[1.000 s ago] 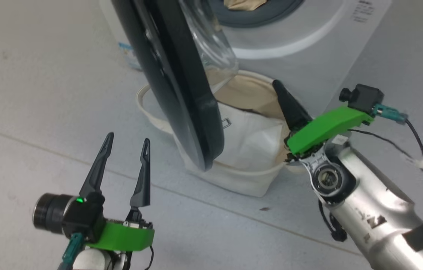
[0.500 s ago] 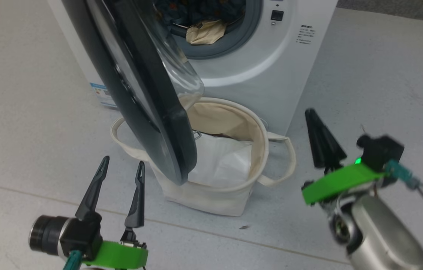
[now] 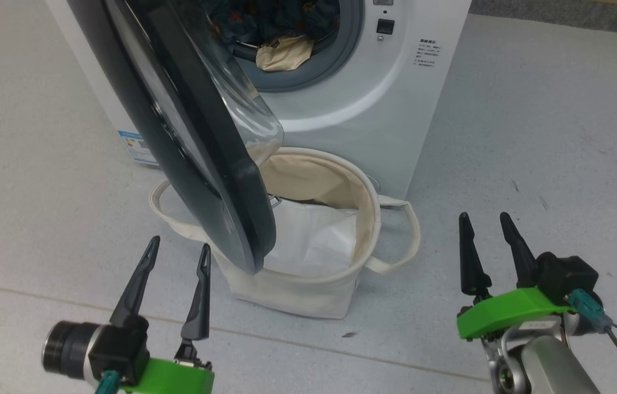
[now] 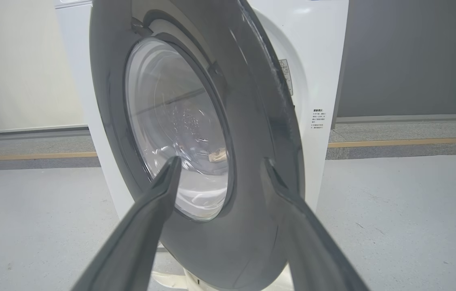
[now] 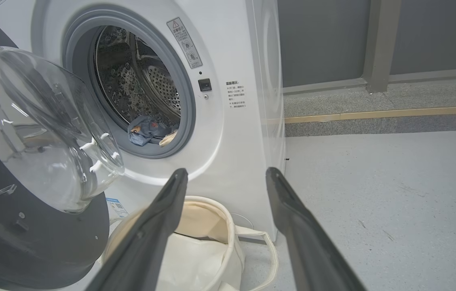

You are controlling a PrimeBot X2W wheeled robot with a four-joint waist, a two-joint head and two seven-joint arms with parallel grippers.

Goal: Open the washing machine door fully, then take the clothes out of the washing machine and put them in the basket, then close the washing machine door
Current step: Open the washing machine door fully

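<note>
The left gripper [image 3: 180, 242] is spread and empty, low at the left. Its fingers point at the outer face of the door [image 3: 122, 82], which looms close between them in its wrist view [image 4: 221, 159]. A push from there would swing the door shut, not wider. The right gripper [image 3: 483, 215] is also spread and empty, apart from everything, and hangs over bare floor [image 3: 533, 137] to the right of the basket [image 3: 286, 290]. Its wrist view [image 5: 226, 169] looks past the door's glass bowl into the drum, a line that suits a reach for the clothes [image 5: 147, 133]. These lie at the lip of the opening, a blue piece with a beige one [image 3: 281, 52] beside it, and none has been taken out yet. The door stands only partly open, and from the head its lower rim crosses the left side of the basket. The first step therefore seems unfinished, and the glass bowl partly bars the way in. The basket sits on the floor just in front of the machine [image 3: 352, 109], below the opening, likely so that clothes travel a short way. It holds only a flat white sheet [image 3: 314, 241].
</note>
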